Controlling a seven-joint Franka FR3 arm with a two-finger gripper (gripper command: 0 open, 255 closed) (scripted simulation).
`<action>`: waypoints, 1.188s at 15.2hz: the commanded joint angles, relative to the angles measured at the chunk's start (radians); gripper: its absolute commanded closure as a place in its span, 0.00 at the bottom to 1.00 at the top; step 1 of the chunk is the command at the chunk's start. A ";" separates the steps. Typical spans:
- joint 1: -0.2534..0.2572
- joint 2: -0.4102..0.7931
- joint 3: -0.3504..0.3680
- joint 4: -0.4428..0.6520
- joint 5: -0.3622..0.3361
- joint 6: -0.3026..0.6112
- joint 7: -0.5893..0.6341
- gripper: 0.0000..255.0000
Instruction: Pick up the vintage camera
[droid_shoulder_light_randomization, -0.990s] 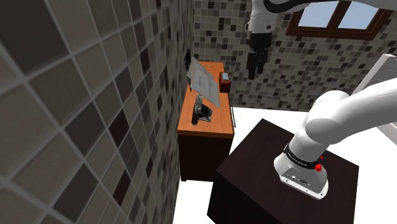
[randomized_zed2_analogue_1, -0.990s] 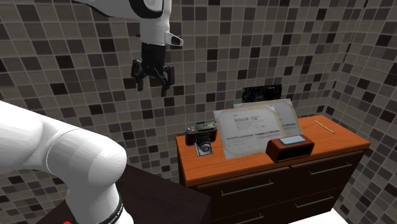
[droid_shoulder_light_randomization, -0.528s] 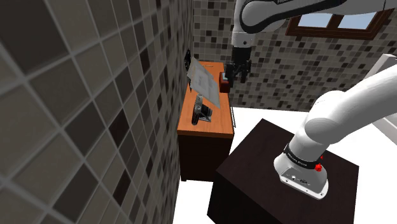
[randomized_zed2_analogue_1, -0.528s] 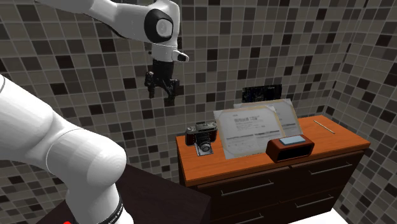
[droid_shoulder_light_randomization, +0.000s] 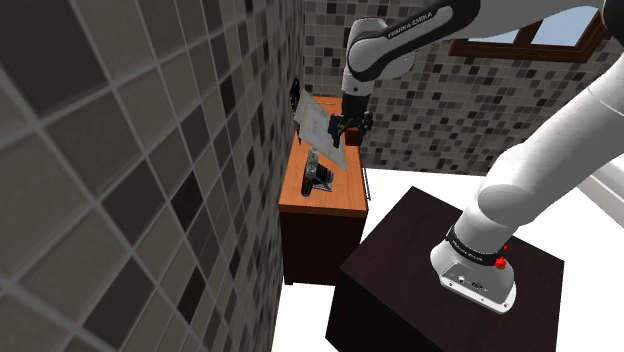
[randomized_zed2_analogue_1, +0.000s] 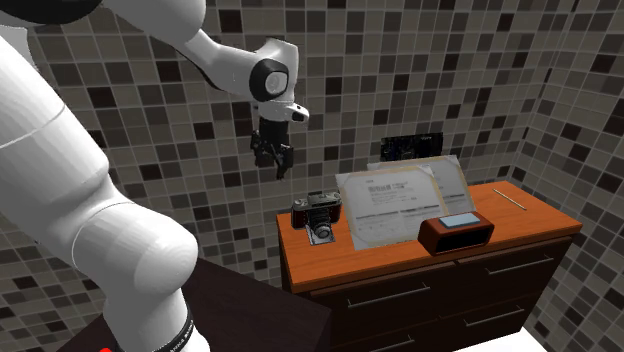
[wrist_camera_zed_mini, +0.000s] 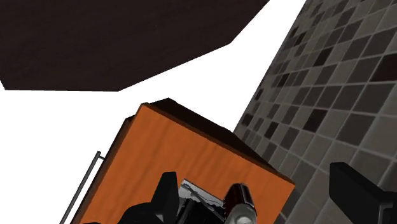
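Orange-brown wood tops a dresser (randomized_zed2_analogue_1: 520, 222) that stands against a wall of small grey and brown tiles. The vintage camera (randomized_zed2_analogue_1: 318, 213), dark with silver trim, sits on the dresser top at the second exterior view's left end, the end nearest the robot's dark stand (droid_shoulder_light_randomization: 455, 300). Just beside the camera a large printed sheet (randomized_zed2_analogue_1: 405, 198) leans upright. In front of the sheet is a small brown box with a pale screen (randomized_zed2_analogue_1: 455, 231).

The white arm reaches over from the stand. Its black claw (randomized_zed2_analogue_1: 272, 166) hangs in the air above the camera and a little toward the second exterior view's left, touching nothing. In the wrist view the two fingers (wrist_camera_zed_mini: 167, 194) stand wide apart, with the camera below them, close to one finger.
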 joint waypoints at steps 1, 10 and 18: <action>-0.005 0.076 0.001 0.024 0.015 0.069 0.034 0.00; -0.021 0.407 -0.009 0.185 0.087 0.302 0.165 0.00; -0.043 0.692 -0.029 0.397 0.160 0.430 0.262 0.00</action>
